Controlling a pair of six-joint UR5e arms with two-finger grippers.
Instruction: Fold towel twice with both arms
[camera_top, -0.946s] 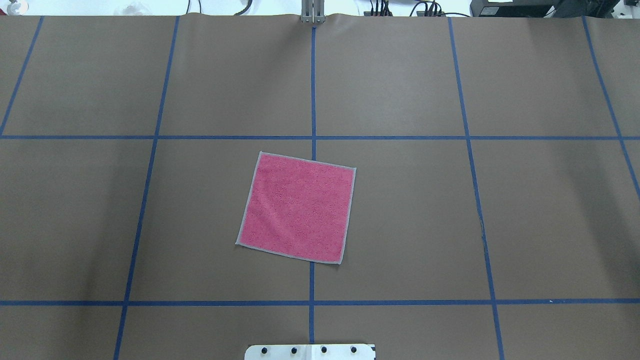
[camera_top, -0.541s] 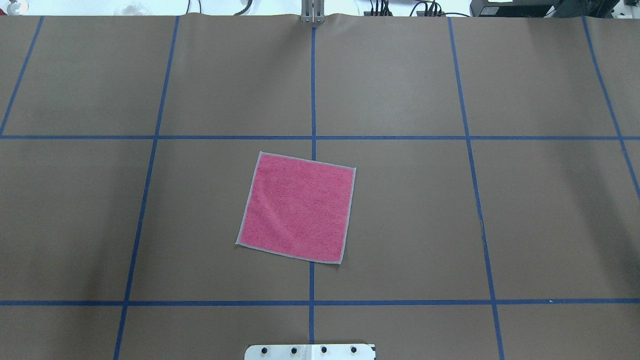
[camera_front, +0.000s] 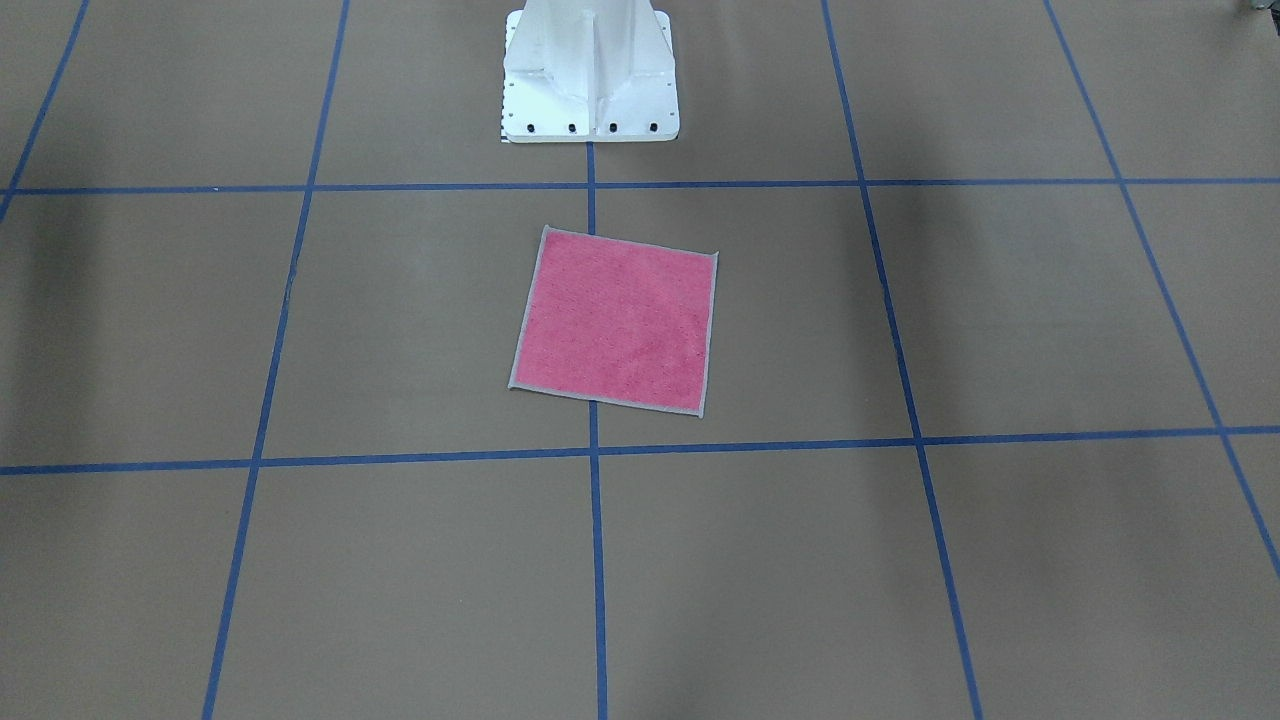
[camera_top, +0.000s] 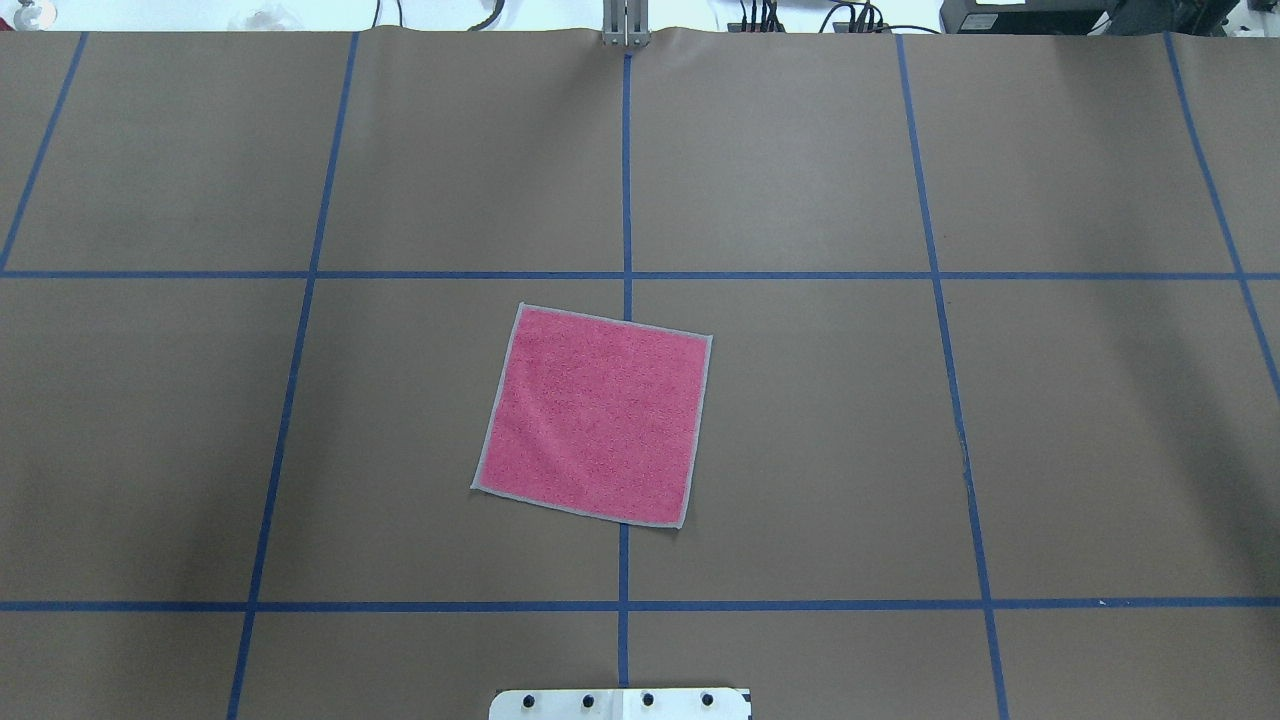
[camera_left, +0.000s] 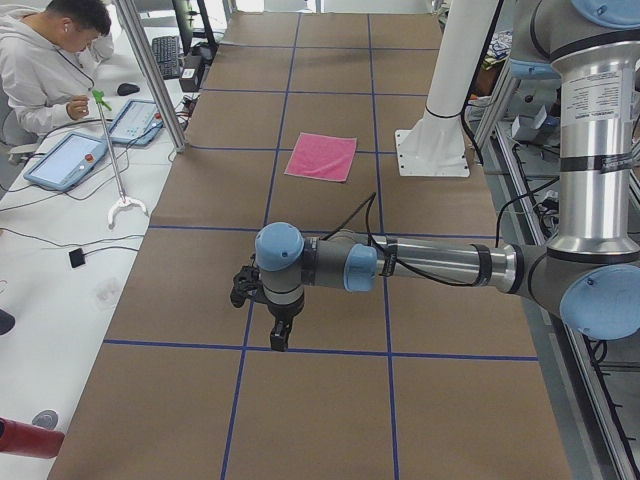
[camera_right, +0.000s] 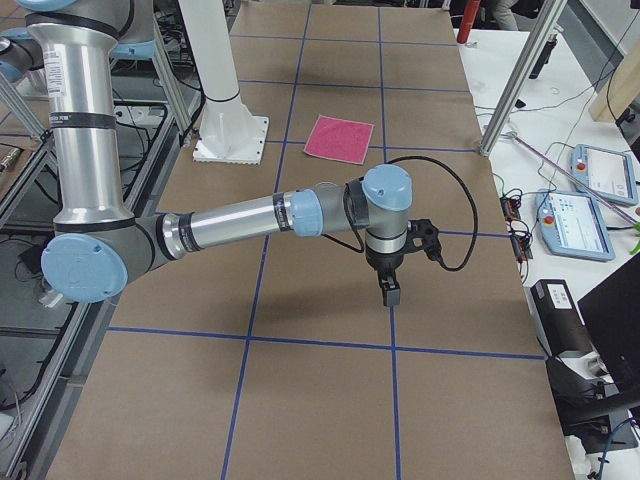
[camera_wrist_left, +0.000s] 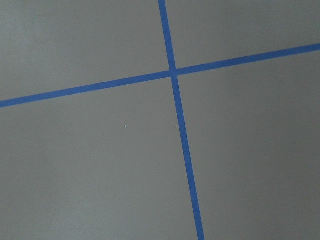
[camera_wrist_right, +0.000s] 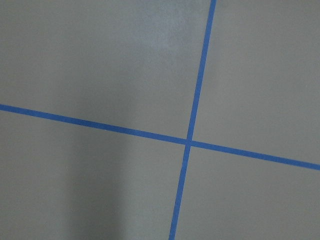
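The towel (camera_top: 595, 415) lies flat and unfolded, pink face up with light grey edging, a little rotated, near the middle of the brown table; it also shows as the towel (camera_front: 613, 320), the towel (camera_left: 321, 157) and the towel (camera_right: 340, 138). Neither arm is near it. My left gripper (camera_left: 279, 340) hangs over the table far from the towel, seen only in the exterior left view. My right gripper (camera_right: 389, 294) hangs likewise, seen only in the exterior right view. I cannot tell whether either is open or shut. Both wrist views show only brown table and blue tape.
Blue tape lines (camera_top: 626, 275) divide the brown table into squares. The white bolted pedestal (camera_front: 590, 75) stands just behind the towel on the robot's side. A person (camera_left: 45, 60) sits at the side bench with tablets (camera_left: 68, 160). An aluminium post (camera_right: 515, 80) stands at the table edge.
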